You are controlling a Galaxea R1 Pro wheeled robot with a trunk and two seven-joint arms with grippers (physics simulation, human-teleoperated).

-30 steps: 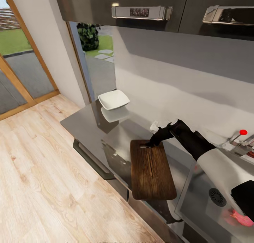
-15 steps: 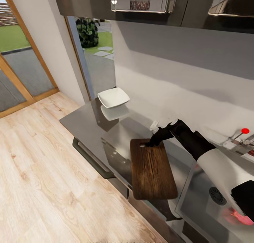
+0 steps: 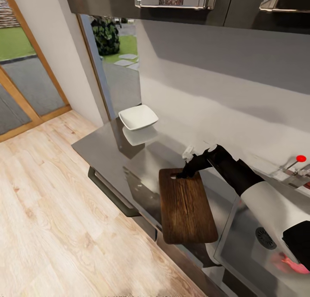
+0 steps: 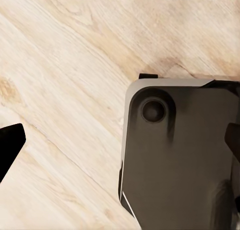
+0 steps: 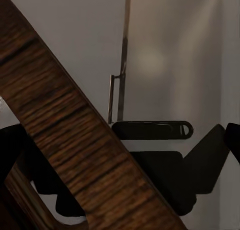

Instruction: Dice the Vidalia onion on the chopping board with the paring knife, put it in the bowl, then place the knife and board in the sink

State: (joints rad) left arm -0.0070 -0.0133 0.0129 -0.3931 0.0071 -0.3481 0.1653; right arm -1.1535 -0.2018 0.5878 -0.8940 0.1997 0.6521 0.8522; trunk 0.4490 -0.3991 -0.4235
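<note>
The dark brown chopping board [image 3: 186, 208] lies on the grey countertop [image 3: 103, 148], its near end overhanging the front edge. My right gripper [image 3: 184, 173] sits at the board's far end by the slot hole, open, its fingers [image 5: 232, 137] standing wide on either side of the board's edge [image 5: 75, 140]. The white bowl [image 3: 137, 116] stands at the counter's far left. The sink [image 3: 241, 245] is at the lower right; a blurred pinkish-red shape [image 3: 292, 264] in it looks like the onion, partly behind my arm. My left gripper [image 4: 120, 145] hangs open over the floor. The paring knife's black handle shows beside the board.
The faucet's red-tipped lever [image 3: 301, 158] rises behind the sink. Dark wall cabinets [image 3: 172, 0] hang above the counter. A cabinet handle [image 3: 110, 193] juts below the counter's front. Light wooden floor [image 3: 51, 211] spreads to the left, and my dark base [image 4: 180, 160] sits under the left gripper.
The whole head picture has shifted a little, so the camera has moved. The right arm and the board keep their places.
</note>
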